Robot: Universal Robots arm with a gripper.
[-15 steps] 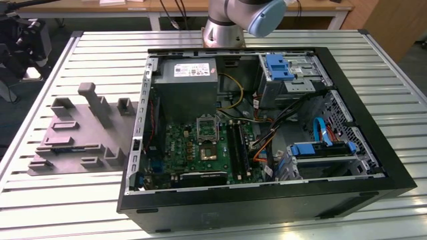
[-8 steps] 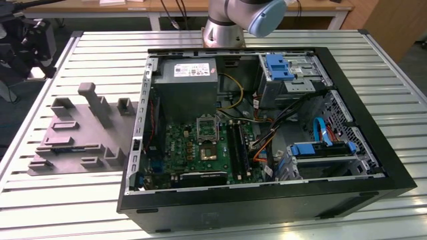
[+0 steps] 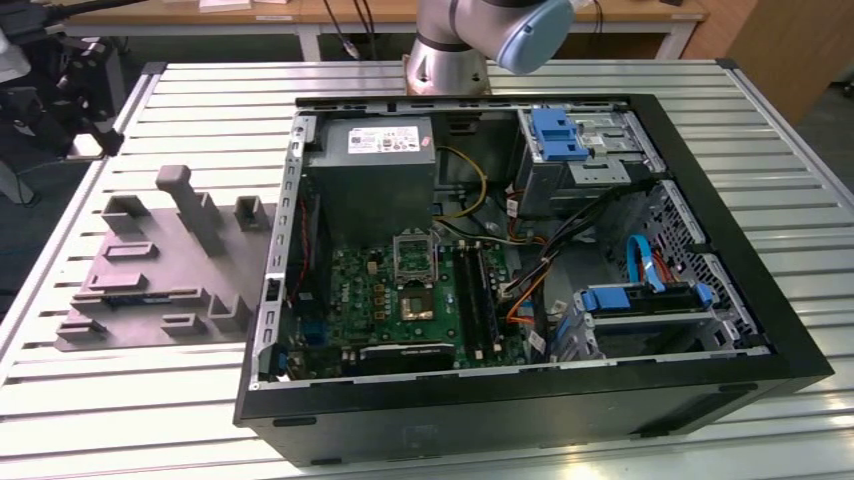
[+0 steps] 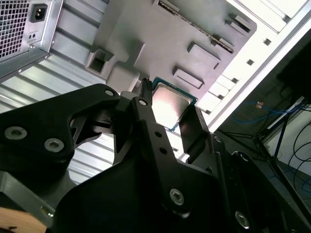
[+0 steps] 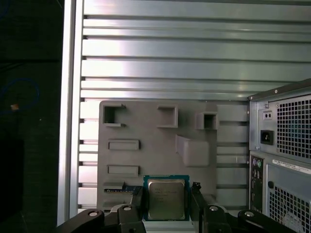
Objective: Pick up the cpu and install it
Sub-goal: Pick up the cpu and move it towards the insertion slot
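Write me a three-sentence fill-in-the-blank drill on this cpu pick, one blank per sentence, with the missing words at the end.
1. In both wrist views the gripper is ___ on the cpu.
2. The grey fixture plate lies to the exterior view's ___ of the computer case.
3. The drive brackets inside the case are ___ in colour.

Missing words: shut; left; blue.

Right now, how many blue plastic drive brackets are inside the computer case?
2. One blue bracket at the computer case's far edge, another blue bracket near its front, both toward the exterior view's right. Cables may hide others.
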